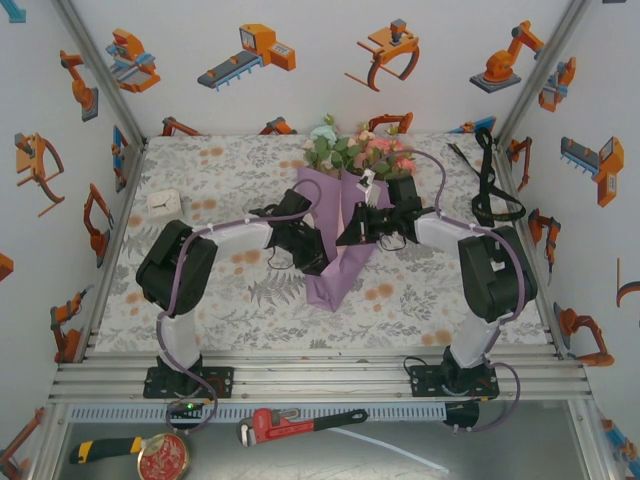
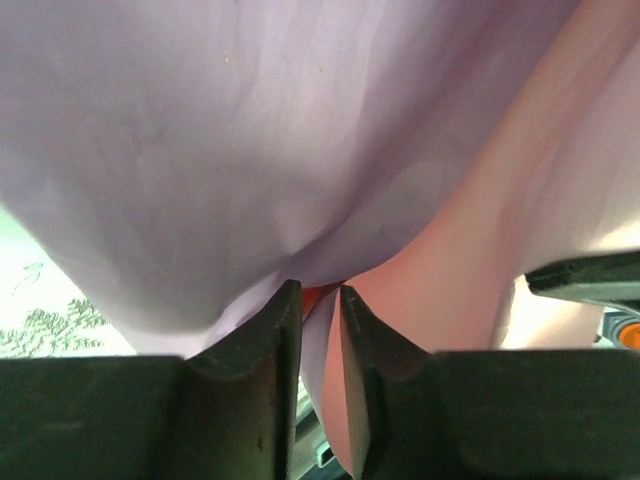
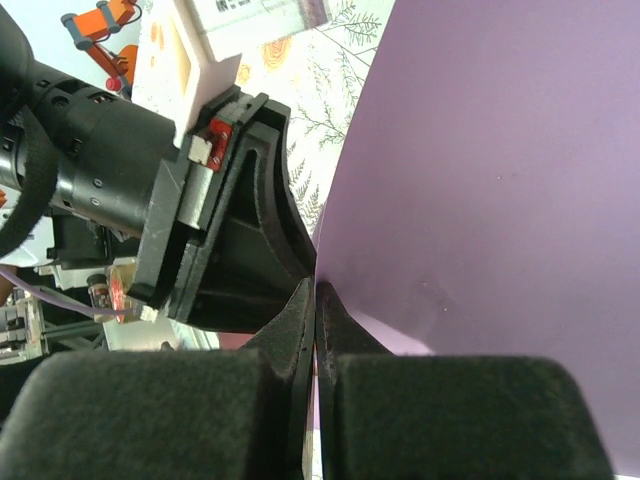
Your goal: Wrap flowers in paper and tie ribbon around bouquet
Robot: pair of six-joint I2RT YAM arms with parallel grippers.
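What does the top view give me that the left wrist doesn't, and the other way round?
Top view: the flowers poking out of the far end of the paper, the ribbon lying apart at the right edge of the table, and both arms meeting at the paper's middle.
Left wrist: the paper's pink underside, and a fold of the sheet running between the left gripper fingers; whether they pinch it I cannot tell.
Both: the lilac face of the paper.

Floral-cover table (image 1: 220, 310): bouquet (image 1: 333, 280) mid, ribbon (image 1: 487, 160) far rt, white box (image 1: 163, 202) left.
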